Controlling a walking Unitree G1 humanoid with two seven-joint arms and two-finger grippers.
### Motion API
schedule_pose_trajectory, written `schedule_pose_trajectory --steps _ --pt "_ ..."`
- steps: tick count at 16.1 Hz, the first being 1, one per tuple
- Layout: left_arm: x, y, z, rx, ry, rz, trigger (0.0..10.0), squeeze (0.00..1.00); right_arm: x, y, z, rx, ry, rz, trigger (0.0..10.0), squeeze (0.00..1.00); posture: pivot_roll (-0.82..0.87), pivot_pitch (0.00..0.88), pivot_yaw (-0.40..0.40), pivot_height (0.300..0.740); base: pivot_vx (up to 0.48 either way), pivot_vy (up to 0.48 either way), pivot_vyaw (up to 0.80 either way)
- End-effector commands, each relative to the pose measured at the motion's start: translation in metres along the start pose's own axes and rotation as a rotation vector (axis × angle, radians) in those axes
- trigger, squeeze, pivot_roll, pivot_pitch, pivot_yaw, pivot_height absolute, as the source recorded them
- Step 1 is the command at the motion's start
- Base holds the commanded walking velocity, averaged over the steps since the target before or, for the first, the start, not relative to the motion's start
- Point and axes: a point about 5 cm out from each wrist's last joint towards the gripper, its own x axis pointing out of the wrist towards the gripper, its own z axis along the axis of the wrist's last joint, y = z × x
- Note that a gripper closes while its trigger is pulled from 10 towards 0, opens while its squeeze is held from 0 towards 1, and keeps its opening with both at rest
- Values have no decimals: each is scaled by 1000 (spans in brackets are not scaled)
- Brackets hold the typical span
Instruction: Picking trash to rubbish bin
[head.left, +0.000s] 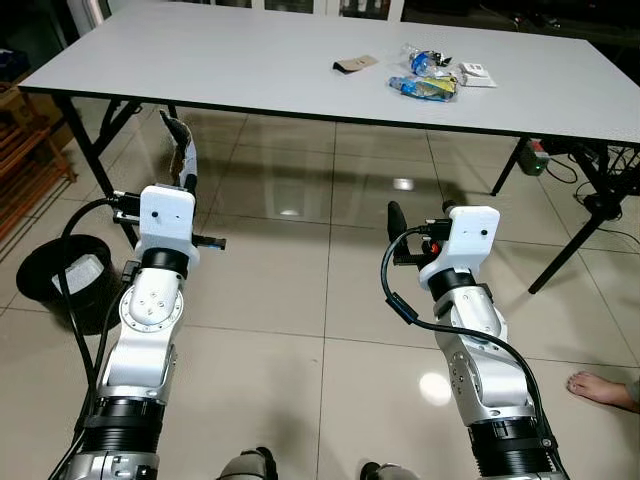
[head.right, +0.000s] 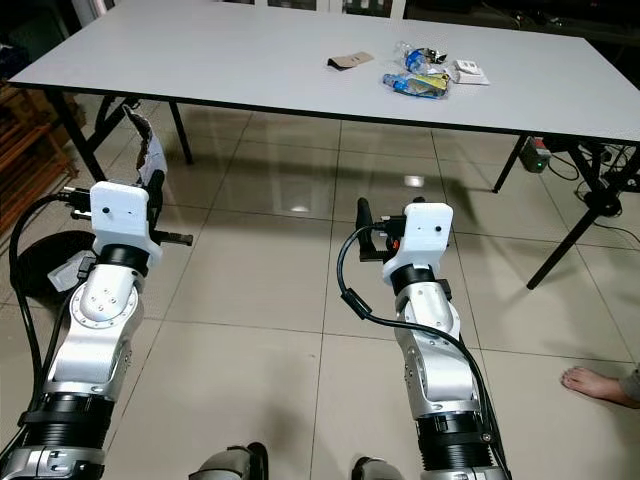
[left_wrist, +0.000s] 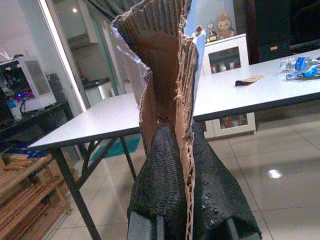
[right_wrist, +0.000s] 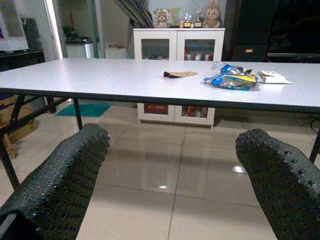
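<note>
The bench (head.left: 250, 70) has a plain pale grey top on black legs. On it lie a brown card scrap (head.left: 356, 63), a clear plastic bottle (head.left: 424, 58) with a blue label, a blue and yellow wrapper (head.left: 424, 88) and a small white packet (head.left: 476, 73). The floor (head.left: 290, 290) is glossy beige tile with thin darker grout lines. At nine o'clock stands a black rubbish bin (head.left: 62, 280) with something pale grey inside. Both arms are silver with white wrist housings and black cables. The left claw (left_wrist: 192, 200) has black, dimpled fingers, pinching a torn piece of brown corrugated cardboard (left_wrist: 165, 70) with a whitish edge. The right claw (right_wrist: 172, 180) has black fingers (right_wrist: 65, 180) studded with fine bumps.
</note>
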Motion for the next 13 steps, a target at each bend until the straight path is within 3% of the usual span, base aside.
schedule_pose_trajectory --steps 1,13 --pt "-1 1 -1 -4 2 0 10000 0 0 -3 -2 -3 15 -4 10000 0 -28 149 -33 740 0 0 0" --pt "-1 1 -2 -7 12 -4 10000 0 0 -3 -3 -4 23 -4 10000 0 -27 152 -33 740 0 0 0"
